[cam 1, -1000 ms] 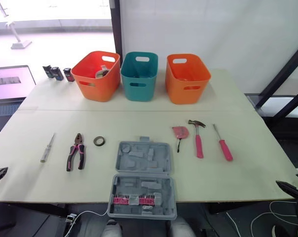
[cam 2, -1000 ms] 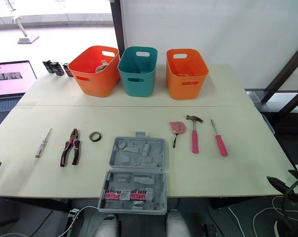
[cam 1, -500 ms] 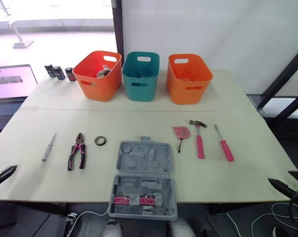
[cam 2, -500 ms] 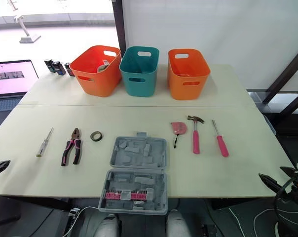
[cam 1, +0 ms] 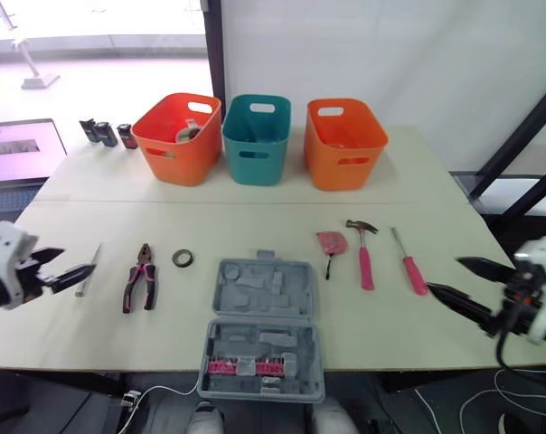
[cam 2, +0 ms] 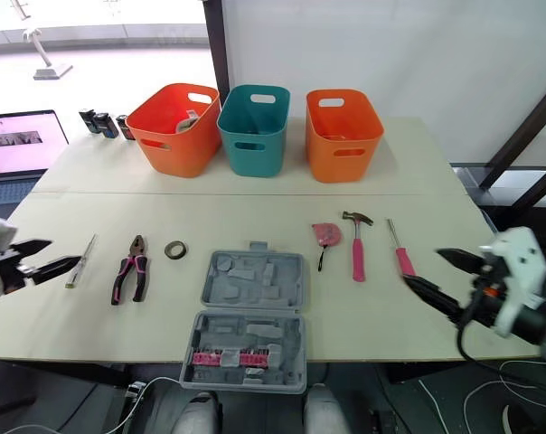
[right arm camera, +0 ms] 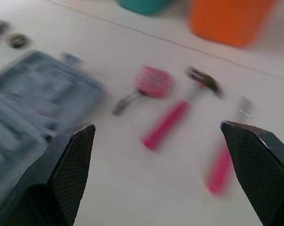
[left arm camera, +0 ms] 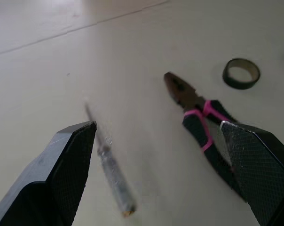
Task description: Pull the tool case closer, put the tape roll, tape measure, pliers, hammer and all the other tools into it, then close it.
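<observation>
Both arms have swung over the worktop [cam 1: 255,226], left pincer [cam 1: 77,263] at 9 o'clock, right pincer [cam 1: 443,275] at 3 o'clock, each spread wide, seemingly to reach for the tools on either side of the tool case [cam 1: 262,330] at 6 o'clock.

Left end effector [cam 1: 74,264] hangs out wide, black fingers spread and pointing inward, and the right end effector [cam 1: 445,274] mirrors it, fingers parted, holding nothing.

Pale table [cam 1: 255,208] before a white wall [cam 1: 390,54], bright window [cam 1: 92,23] left.
</observation>
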Motion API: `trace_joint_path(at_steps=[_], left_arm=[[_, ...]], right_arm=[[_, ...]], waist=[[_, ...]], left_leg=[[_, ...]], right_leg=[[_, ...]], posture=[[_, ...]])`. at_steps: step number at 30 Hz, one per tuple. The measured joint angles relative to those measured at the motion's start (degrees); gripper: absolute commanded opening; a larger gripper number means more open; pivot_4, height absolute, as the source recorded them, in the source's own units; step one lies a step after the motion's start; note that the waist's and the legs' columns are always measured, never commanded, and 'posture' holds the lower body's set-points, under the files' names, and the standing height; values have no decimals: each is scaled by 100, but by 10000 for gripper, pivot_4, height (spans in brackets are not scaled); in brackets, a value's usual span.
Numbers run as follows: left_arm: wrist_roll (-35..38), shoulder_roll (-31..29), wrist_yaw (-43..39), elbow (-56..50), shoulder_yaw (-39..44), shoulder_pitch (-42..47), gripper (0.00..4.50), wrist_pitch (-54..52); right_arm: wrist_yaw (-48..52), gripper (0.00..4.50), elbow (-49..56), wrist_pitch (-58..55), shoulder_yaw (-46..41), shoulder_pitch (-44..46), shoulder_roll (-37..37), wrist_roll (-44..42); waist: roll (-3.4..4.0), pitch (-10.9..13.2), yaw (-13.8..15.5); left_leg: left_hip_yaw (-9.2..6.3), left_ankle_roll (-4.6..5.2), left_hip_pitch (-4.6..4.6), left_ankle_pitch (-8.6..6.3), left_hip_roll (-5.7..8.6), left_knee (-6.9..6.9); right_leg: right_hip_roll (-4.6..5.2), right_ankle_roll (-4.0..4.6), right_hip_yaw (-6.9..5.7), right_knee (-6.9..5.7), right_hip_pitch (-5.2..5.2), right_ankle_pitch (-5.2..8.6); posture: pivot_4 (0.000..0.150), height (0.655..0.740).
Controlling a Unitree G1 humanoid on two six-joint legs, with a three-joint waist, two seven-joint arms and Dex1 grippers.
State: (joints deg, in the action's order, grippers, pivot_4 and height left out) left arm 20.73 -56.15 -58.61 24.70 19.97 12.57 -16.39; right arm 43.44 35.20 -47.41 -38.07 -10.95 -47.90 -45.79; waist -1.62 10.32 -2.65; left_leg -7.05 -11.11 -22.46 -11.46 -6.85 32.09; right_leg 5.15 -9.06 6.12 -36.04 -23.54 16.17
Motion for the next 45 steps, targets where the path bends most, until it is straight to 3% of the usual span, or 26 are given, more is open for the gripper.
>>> trace_joint_path(at_steps=[5,13,21,31,34,41,45], left_arm=[[-682,291,-958,772,-1312,1139,44366,1045],[-1885,941,-2074,3339,-2602,3422,44366,2618],[-2857,1500,-2110,4711,-3232,4243,44366,3358],[-3407,1848,-1560,5019,-3299,4413,44366,3439],[-3509,1872,-1451,5078,-3299,4415,35499,3430],[-3641,1919,-1226,5095,-3270,4439,478,3445],[-3659,1917,-1217,5109,-3262,4467,478,3469]], right_arm=[[-232,45000,328,-190,1904,1479,16,-240],[-136,45000,-427,-55,4212,3339,287,764],[58,45000,-1281,383,5074,3992,737,1643],[-119,45000,-1611,572,5117,4032,1085,2175],[-158,45000,-1600,569,5081,3989,1090,2223],[-259,45000,-1488,516,5060,3806,1141,2266],[-266,45000,-1438,516,5060,3806,1150,2312]], waist=[[1,1,19],[2,1,51],[8,5,8],[9,5,51],[9,5,35],[9,5,28],[9,5,30]], left_leg=[[-1,2,-12,2,0,0],[-2,6,-17,5,0,7],[-2,2,-17,7,0,-1],[-2,0,-15,9,0,3],[-3,1,-10,8,0,2],[-3,-1,-9,10,0,2],[-3,-1,-7,9,0,3]], right_leg=[[-2,-2,0,-1,-5,0],[-5,-12,-1,-6,-1,1],[-6,-55,-9,-16,-2,0],[-5,-56,-11,-18,8,-1],[-5,-57,-11,-19,10,-1],[-5,-57,-11,-19,12,-1],[-5,-57,-11,-19,14,-1]], posture=[[1500,7400],[1500,7400],[1500,7400],[1500,7400],[1500,7400],[1500,7400],[1500,7400]])
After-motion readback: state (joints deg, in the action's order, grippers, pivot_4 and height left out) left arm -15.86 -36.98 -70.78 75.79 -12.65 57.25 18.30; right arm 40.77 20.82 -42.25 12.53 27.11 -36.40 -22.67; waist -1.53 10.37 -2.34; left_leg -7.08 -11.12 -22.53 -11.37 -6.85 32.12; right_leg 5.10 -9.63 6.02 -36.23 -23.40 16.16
